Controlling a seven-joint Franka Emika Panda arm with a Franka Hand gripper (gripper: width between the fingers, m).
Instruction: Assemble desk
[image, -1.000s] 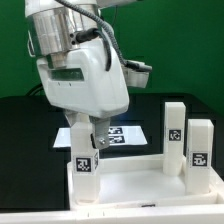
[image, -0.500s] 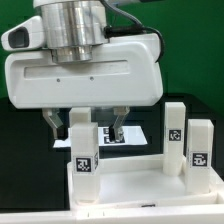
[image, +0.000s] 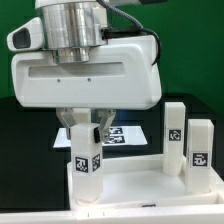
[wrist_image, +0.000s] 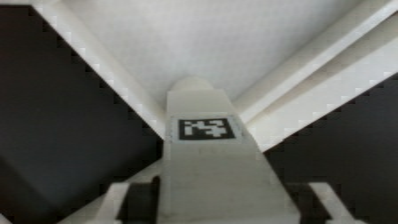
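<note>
The white desk tabletop (image: 140, 188) lies flat at the front. A white leg (image: 85, 165) with a black-and-white tag stands upright at its corner on the exterior view's left. My gripper (image: 85, 122) hangs straight above this leg, its fingers (image: 68, 122) pressed on either side of the leg's top. In the wrist view the same leg (wrist_image: 210, 150) fills the space between the fingers (wrist_image: 125, 200), with the tabletop rim (wrist_image: 267, 60) beyond. Two more tagged legs (image: 175, 125) (image: 200, 145) stand on the exterior view's right.
The marker board (image: 128, 135) lies on the black table behind the tabletop, partly hidden by the gripper. The arm's big white wrist housing (image: 85, 70) blocks much of the exterior view. A green wall stands behind.
The gripper's fingers, spread wide half a second ago, have closed in onto the top of the left leg. One second ago the wrist was still turned another way.
</note>
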